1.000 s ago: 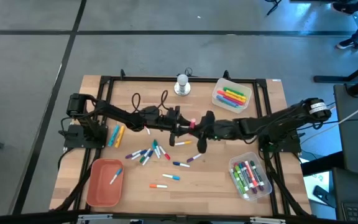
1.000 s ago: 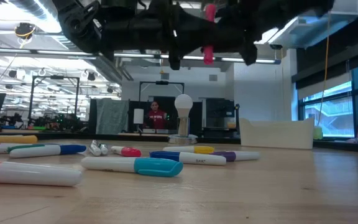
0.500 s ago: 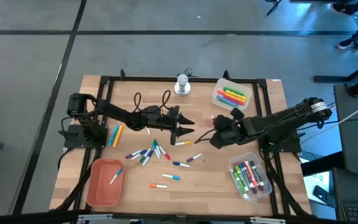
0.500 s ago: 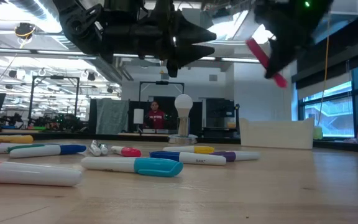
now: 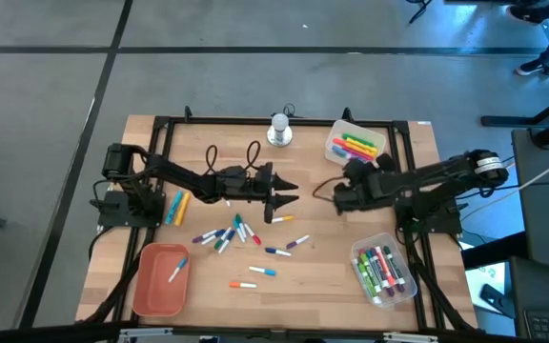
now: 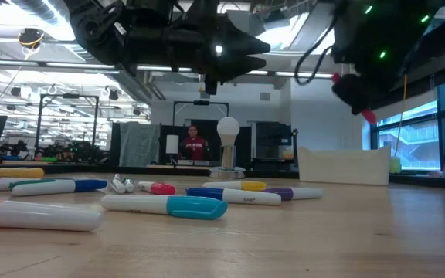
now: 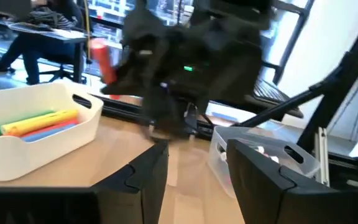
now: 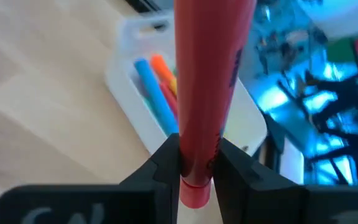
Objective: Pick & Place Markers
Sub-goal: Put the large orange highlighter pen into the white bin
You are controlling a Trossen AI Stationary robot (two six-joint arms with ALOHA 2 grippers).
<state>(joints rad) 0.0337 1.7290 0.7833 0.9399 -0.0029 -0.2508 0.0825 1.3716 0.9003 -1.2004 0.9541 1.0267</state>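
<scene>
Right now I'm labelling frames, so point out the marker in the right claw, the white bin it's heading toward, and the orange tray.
pink marker (image 8: 205,93), right wrist view, mid-barrel above the claw.
white bin (image 5: 335,155), high view, its near-left rim.
orange tray (image 5: 152,286), high view, bare floor of the tray.

orange tray; two clear bins, round knob

One pink-red marker is held aloft; other markers lie scattered on the table.
</scene>
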